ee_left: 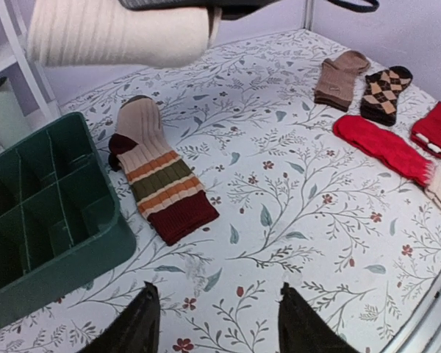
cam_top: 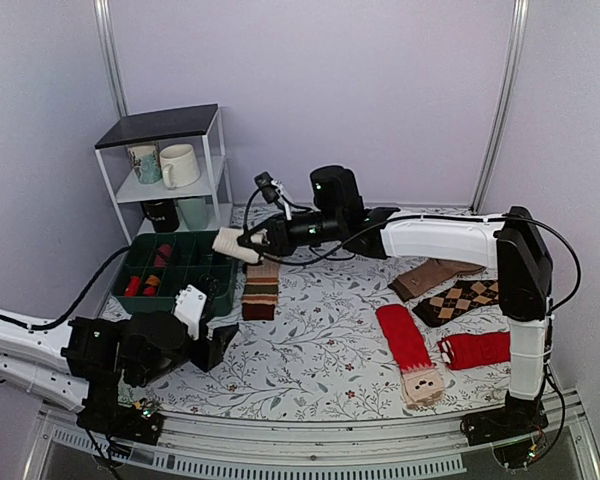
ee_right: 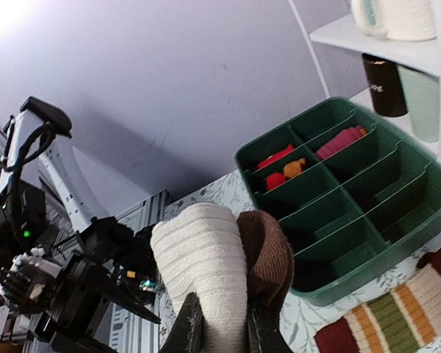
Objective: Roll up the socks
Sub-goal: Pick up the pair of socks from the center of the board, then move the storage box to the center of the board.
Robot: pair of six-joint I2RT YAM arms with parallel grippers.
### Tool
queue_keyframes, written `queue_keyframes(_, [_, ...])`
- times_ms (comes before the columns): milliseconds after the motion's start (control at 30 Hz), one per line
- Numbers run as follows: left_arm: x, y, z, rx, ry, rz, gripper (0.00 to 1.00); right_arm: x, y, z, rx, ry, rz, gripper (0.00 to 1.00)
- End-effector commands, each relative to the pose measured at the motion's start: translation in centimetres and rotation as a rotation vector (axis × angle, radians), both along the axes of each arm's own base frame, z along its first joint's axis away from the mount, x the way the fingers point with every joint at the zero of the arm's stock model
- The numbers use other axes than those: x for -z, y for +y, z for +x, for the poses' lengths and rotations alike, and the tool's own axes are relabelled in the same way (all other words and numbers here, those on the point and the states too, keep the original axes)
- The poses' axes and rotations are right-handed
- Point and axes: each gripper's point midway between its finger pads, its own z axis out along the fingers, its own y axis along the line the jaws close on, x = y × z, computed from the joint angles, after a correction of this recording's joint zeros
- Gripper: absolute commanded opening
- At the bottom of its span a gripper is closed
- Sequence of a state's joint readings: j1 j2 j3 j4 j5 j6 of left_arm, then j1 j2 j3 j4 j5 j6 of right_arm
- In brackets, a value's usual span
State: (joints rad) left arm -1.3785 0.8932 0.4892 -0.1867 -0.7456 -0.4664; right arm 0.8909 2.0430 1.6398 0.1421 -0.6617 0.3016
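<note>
The socks are a rolled bundle of ribbed cream-white knit with a dark brown part folded against it. My right gripper is shut on this roll, pinching its lower end. In the top view the roll hangs from the right gripper above the right side of the green bin. The left wrist view shows the roll in the air at the top. My left gripper stands open well above the tablecloth near the front left, with nothing between its fingers.
A tan striped sock lies flat beside the divided green bin, which holds red and orange items. Brown, argyle and red socks lie at the right. A white shelf with mugs stands at the back left.
</note>
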Motion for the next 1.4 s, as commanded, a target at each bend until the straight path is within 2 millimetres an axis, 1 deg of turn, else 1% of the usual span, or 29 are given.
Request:
queue_keyframes(0, [-5.0, 1.1, 2.8, -0.071, -0.144, 0.030, 0.60, 0.6, -0.7, 5.3, 0.191, -0.013, -0.021, 0.00])
queue_keyframes(100, [-8.3, 2.3, 4.7, -0.081, -0.203, 0.000, 0.63, 0.5, -1.2, 7.5, 0.254, -0.005, -0.019, 0.00])
queue_keyframes(167, [-9.6, 3.0, 6.0, -0.094, -0.221, -0.009, 0.68, 0.4, -1.3, 8.7, 0.293, -0.009, -0.020, 0.00])
queue_keyframes(200, [-9.9, 3.4, 6.6, -0.103, -0.227, 0.003, 0.71, 0.3, -1.3, 9.1, 0.312, -0.016, -0.021, 0.00])
queue_keyframes(233, [-10.2, 3.8, 7.2, -0.117, -0.230, 0.016, 0.75, 0.4, -1.3, 9.6, 0.331, -0.022, -0.024, 0.00])
queue_keyframes(267, [-10.4, 4.2, 8.0, -0.137, -0.233, 0.028, 0.82, 0.5, -1.2, 9.9, 0.346, -0.024, -0.029, 0.00])
queue_keyframes(300, [-10.7, 4.6, 8.7, -0.156, -0.235, 0.033, 0.94, 0.6, -1.2, 10.4, 0.363, -0.025, -0.036, 0.00])
queue_keyframes(333, [-11.0, 5.0, 9.5, -0.171, -0.236, 0.036, 0.99, 0.5, -1.1, 10.8, 0.377, -0.026, -0.036, 0.00])
queue_keyframes(467, [-11.9, 5.9, 11.7, -0.204, -0.236, 0.015, 1.00, 2.0, -0.5, 11.8, 0.416, -0.001, -0.052, 0.00])
queue_keyframes(600, [-11.7, 8.1, 12.8, -0.260, -0.241, -0.017, 0.99, 3.4, 0.7, 11.6, 0.421, -0.001, -0.072, 0.00])
queue_keyframes(700, [-11.0, 10.6, 13.5, -0.324, -0.234, -0.037, 0.99, 4.0, 1.7, 11.1, 0.412, -0.001, -0.077, 0.00])
queue_keyframes(767, [-10.0, 13.0, 14.3, -0.402, -0.214, -0.044, 0.99, 4.2, 2.4, 10.6, 0.406, -0.008, -0.084, 0.00])
queue_keyframes(800, [-9.3, 14.7, 14.9, -0.456, -0.199, -0.043, 0.98, 4.3, 2.7, 10.3, 0.403, -0.014, -0.088, 0.00])
queue_keyframes(900, [-7.1, 18.5, 16.1, -0.572, -0.117, -0.056, 0.92, 4.6, 3.3, 9.3, 0.384, -0.027, -0.104, 0.00])
queue_keyframes(1000, [-5.2, 20.9, 17.0, -0.623, -0.052, -0.057, 0.90, 5.1, 3.4, 8.5, 0.357, -0.017, -0.118, 0.00])
queue_keyframes(1067, [-4.3, 22.1, 17.6, -0.656, -0.023, -0.055, 0.90, 5.2, 3.2, 8.1, 0.344, -0.013, -0.124, 0.00])
queue_keyframes(1133, [-3.4, 22.9, 18.6, -0.669, 0.017, -0.058, 0.89, 5.3, 2.9, 7.6, 0.332, -0.011, -0.130, 0.00])
queue_keyframes(1200, [-2.1, 22.8, 19.5, -0.652, 0.075, -0.056, 0.83, 5.3, 2.6, 7.2, 0.319, -0.006, -0.136, 0.00])
queue_keyframes(1267, [-0.5, 22.3, 20.4, -0.635, 0.136, -0.049, 0.76, 5.4, 2.3, 6.8, 0.311, -0.002, -0.142, 0.00])
queue_keyframes(1367, [1.0, 21.4, 21.5, -0.609, 0.171, -0.078, 0.72, 5.8, 1.8, 6.3, 0.303, 0.002, -0.155, 0.00])
